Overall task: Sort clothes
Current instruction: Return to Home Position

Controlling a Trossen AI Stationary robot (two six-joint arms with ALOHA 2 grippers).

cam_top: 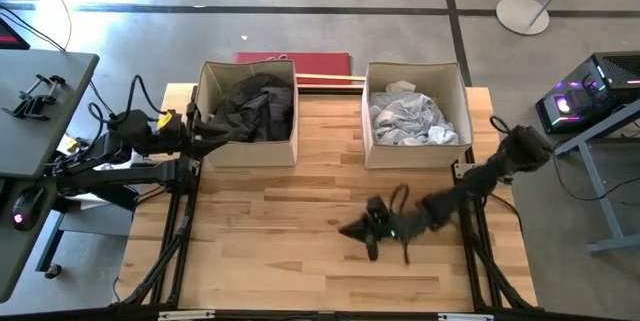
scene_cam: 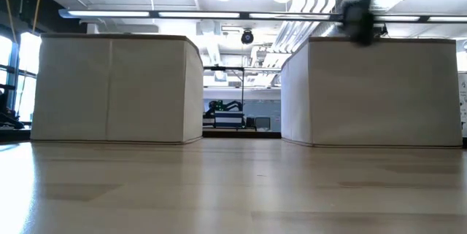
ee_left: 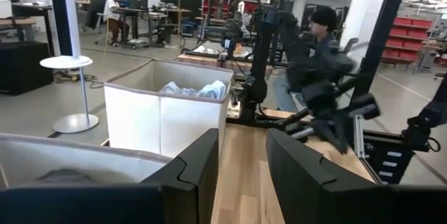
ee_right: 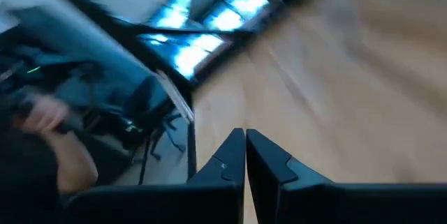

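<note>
Dark grey and black clothes point(cam_top: 255, 106) lie in the left beige box point(cam_top: 247, 143). White and light grey clothes point(cam_top: 410, 119) lie in the right beige box point(cam_top: 415, 153); they also show in the left wrist view point(ee_left: 195, 88). My left gripper point(cam_top: 208, 127) stands open and empty at the left box's left wall, its fingers apart point(ee_left: 243, 144). My right gripper point(cam_top: 358, 233) hangs above the bare wood in front of the right box, with its fingers shut point(ee_right: 246, 137) and nothing between them. No garment lies on the table point(cam_top: 280, 261).
The two boxes stand side by side at the table's far edge, with a gap between them point(scene_cam: 241, 117). A red flat object point(cam_top: 295, 61) lies behind them. A person point(ee_left: 318, 35) sits beyond the table's right side. Bare wood lies in front of the boxes.
</note>
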